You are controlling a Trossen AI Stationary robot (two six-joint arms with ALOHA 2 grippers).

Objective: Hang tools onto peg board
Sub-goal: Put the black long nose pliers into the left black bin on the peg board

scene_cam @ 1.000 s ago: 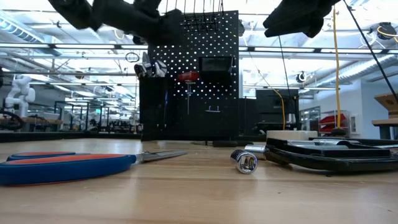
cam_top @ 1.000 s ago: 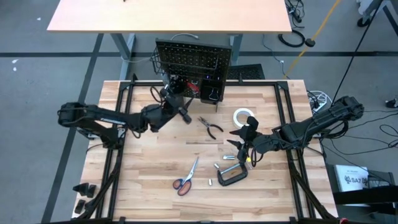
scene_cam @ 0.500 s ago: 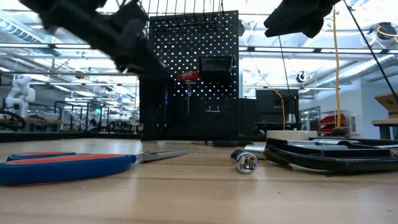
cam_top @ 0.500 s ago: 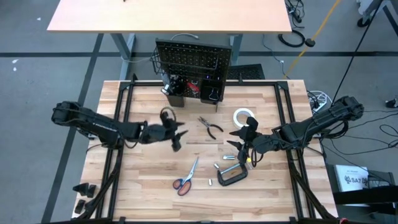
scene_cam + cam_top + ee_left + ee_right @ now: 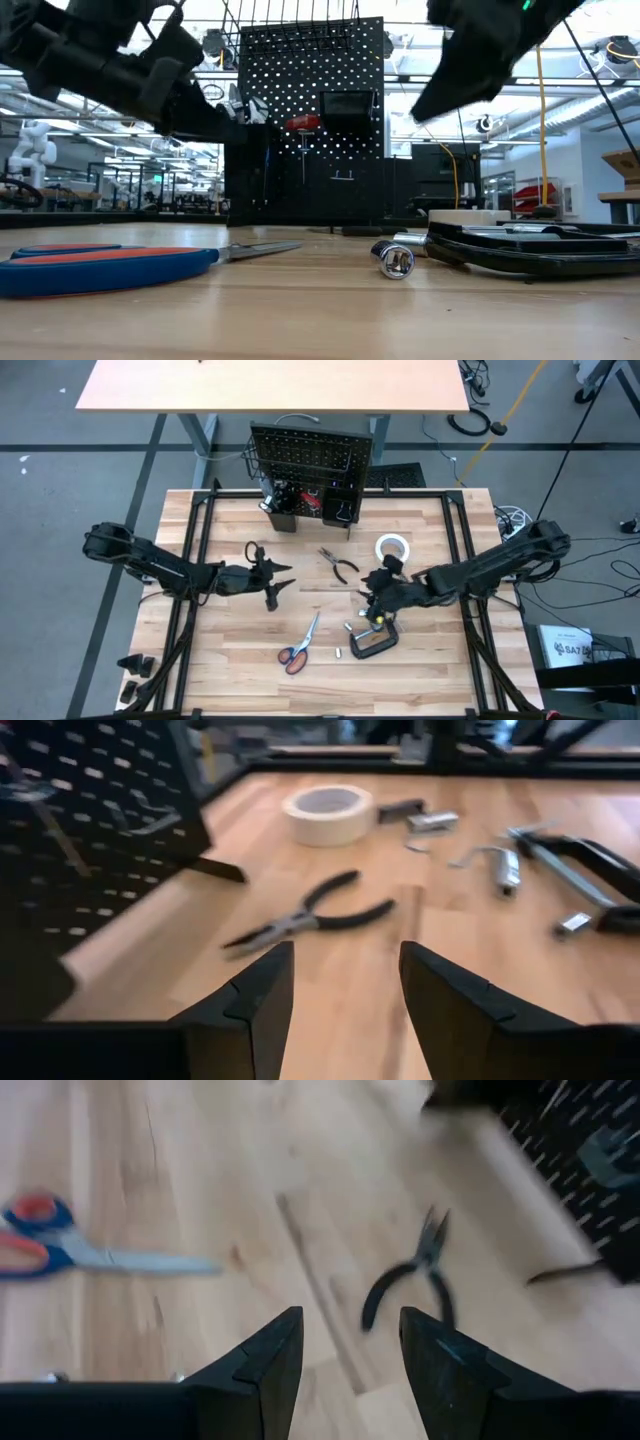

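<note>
The peg board (image 5: 310, 455) stands upright at the table's far edge, and a red screwdriver (image 5: 303, 124) hangs on its face. The dark-handled pliers (image 5: 340, 565) lie flat on the table between both grippers. My left gripper (image 5: 279, 582) hovers open to their left, pointing at them (image 5: 310, 920), nothing between its fingers. My right gripper (image 5: 373, 593) hovers open to their right, slanting down toward them (image 5: 420, 1275), also empty. The white tape roll (image 5: 392, 547), orange-handled scissors (image 5: 298, 647) and black C-clamp (image 5: 372, 643) lie flat on the table.
Small silver sockets and bits (image 5: 356, 628) lie by the clamp, one socket (image 5: 395, 260) close to the low camera. Black bins (image 5: 340, 510) sit along the board's foot. Bare wood (image 5: 230, 630) spreads at the near left.
My left gripper has drawn back from the peg board toward the table's near edge, sunk lower and tipped closer to level, staying open and empty. My right gripper has dropped and shifted a little toward the table's left, nearer the pliers. No tool has moved.
</note>
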